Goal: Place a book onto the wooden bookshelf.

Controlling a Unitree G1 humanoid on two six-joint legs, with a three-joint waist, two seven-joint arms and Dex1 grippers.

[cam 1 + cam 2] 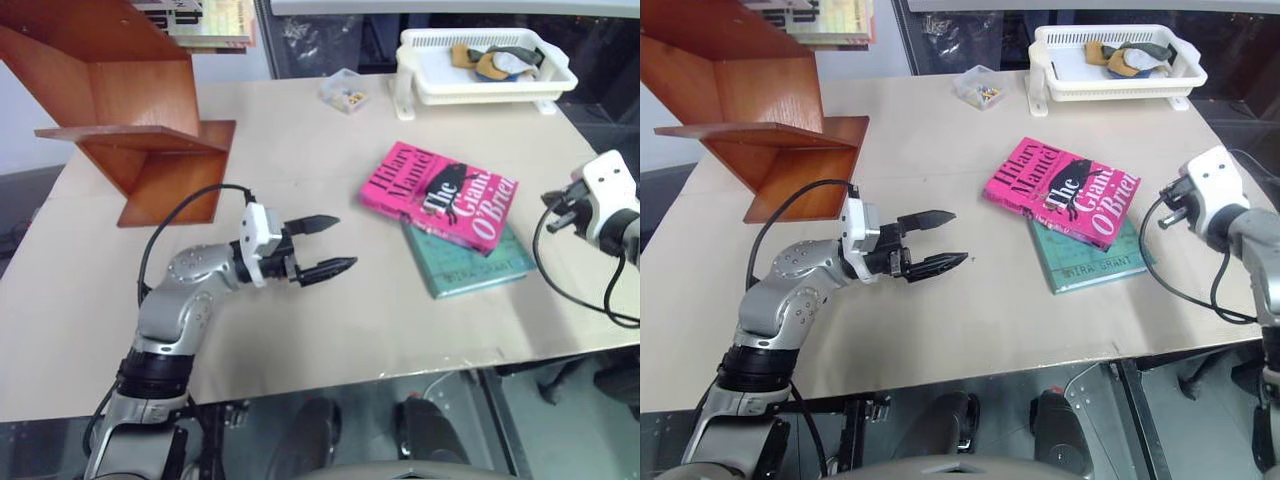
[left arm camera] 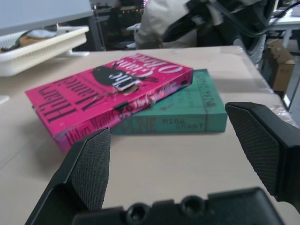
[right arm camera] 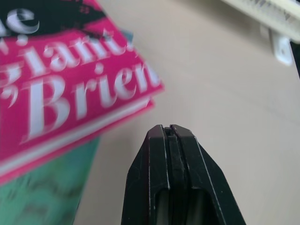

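The pink book [image 1: 438, 193] lies flat on the table, right of centre, resting partly on a thin teal book [image 1: 470, 262]. The wooden bookshelf [image 1: 130, 110] stands at the table's far left. My left gripper [image 1: 325, 245] hovers level over the table's middle, open and empty, pointing at the book from its left. In the left wrist view the book's spine [image 2: 89, 129] shows between the spread fingers [image 2: 93, 164]. My right gripper [image 1: 552, 212] is just right of the book, near its corner. Its fingers [image 3: 169, 140] are shut with nothing between them.
A white basket tray [image 1: 480, 90] with several items in it stands at the back right. A small clear box [image 1: 344, 90] sits at the back centre. Books [image 1: 205, 25] lie on top of the shelf. The table's right edge runs close by my right gripper.
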